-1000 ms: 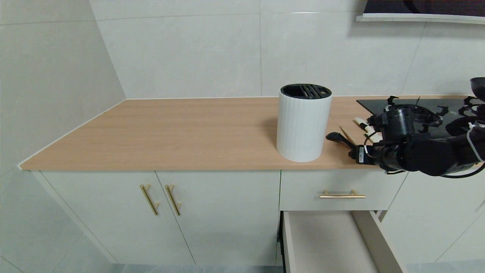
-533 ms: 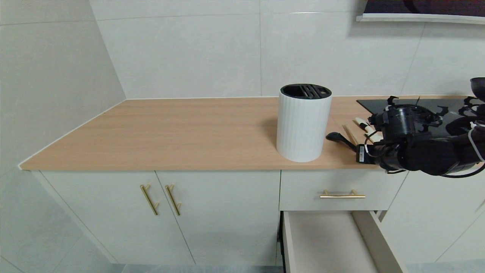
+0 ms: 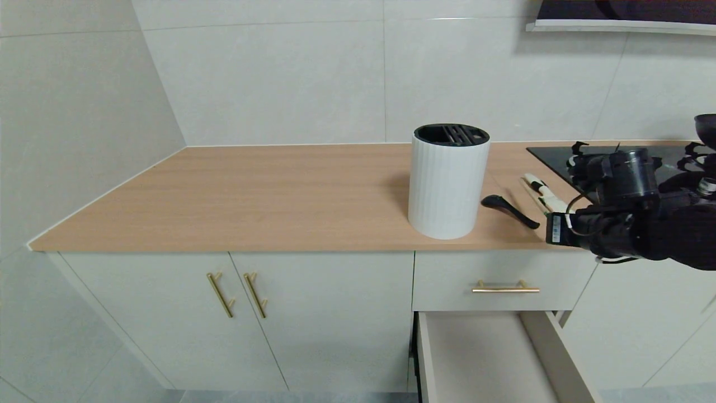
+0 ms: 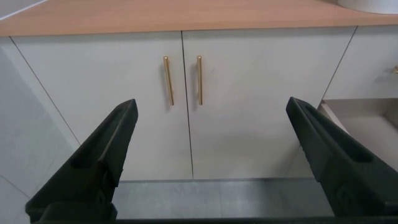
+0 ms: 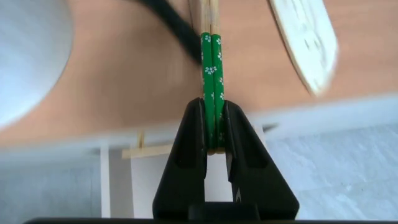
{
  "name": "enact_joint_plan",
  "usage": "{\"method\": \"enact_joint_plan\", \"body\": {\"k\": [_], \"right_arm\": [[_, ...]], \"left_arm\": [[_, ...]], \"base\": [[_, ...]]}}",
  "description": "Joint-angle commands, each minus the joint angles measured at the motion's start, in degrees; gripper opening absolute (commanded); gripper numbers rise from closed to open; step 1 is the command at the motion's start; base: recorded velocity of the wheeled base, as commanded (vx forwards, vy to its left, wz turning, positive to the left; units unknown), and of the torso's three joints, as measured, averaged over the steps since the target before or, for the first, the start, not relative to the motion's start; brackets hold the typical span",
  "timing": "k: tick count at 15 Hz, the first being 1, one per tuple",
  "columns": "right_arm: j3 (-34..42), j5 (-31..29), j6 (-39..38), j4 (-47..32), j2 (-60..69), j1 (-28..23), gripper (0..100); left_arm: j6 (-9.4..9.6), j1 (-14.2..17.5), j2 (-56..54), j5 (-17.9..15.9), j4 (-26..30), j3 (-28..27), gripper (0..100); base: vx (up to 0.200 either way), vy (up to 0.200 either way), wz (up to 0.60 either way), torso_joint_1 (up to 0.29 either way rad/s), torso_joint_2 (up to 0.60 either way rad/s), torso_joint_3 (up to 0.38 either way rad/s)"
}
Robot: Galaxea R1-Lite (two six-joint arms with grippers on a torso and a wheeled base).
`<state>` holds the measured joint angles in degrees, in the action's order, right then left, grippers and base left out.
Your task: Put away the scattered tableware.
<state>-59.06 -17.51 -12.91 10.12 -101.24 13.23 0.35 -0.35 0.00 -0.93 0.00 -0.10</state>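
Green-tipped chopsticks [image 5: 211, 62] sit pinched in the fingers of the right gripper [image 5: 213, 127] over the table [image 3: 279, 190] edge; the left gripper [image 4: 211, 112] has fingers spread before cabinet doors [image 4: 186, 124].

Head view: bright, even, soft light from above & the right, so the white holder [image 3: 448, 184] throws a faint shadow leftward on the worktop [image 3: 251, 196] and the hood [image 3: 621, 17] a darker band on the wall tiles [image 3: 559, 73] below it. Left wrist view is dimmer, w/ the left gripper [image 4: 211, 107] fingers [image 4: 93, 168] as dark, soft-edged shapes vs. pale cupboard doors [image 4: 261, 124]. Right wrist view: chopsticks [image 5: 210, 68] & right gripper [image 5: 214, 109] look crisp, but the holder washes out to near white, and the white utensil [image 5: 306, 43] & worktop edge smear w/ blur.
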Motion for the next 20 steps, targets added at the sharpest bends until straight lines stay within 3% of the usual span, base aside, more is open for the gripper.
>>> {"method": "enact_joint_plan", "body": {"k": [1,5,6,8,10,14,20], "right_arm": [[4.2,0.0,0.0,-5.6,11.4,1.5,0],[4.9,2.7,-0.9,-20.6,24.4,4.5,0],[4.9,2.7,-0.9,-20.6,24.4,4.5,0],[0.4,12.0,-0.7,-36.0,30.7,6.3,0],[-3.0,18.1,-0.6,-44.7,32.2,6.5,0],[-1.8,27.0,2.5,-46.5,32.5,6.5,0],[0.0,26.9,3.2,-46.1,29.0,8.8,0]], "left_arm": [[0.00,0.0,0.1,0.0,0.0,0.0,100],[0.00,0.0,0.1,0.0,0.0,0.0,100],[0.00,0.0,0.1,0.0,0.0,0.0,100],[0.00,0.0,0.1,0.0,0.0,0.0,100],[0.00,0.0,0.1,0.0,0.0,0.0,100],[0.00,0.0,0.1,0.0,0.0,0.0,100],[0.00,0.0,0.1,0.0,0.0,0.0,100]], "base": [[0.000,0.000,0.00,0.000,0.00,0.000],[0.000,0.000,0.00,0.000,0.00,0.000],[0.000,0.000,0.00,0.000,0.00,0.000],[0.000,0.000,0.00,0.000,0.00,0.000],[0.000,0.000,0.00,0.000,0.00,0.000],[0.000,0.000,0.00,0.000,0.00,0.000],[0.000,0.000,0.00,0.000,0.00,0.000]]}}
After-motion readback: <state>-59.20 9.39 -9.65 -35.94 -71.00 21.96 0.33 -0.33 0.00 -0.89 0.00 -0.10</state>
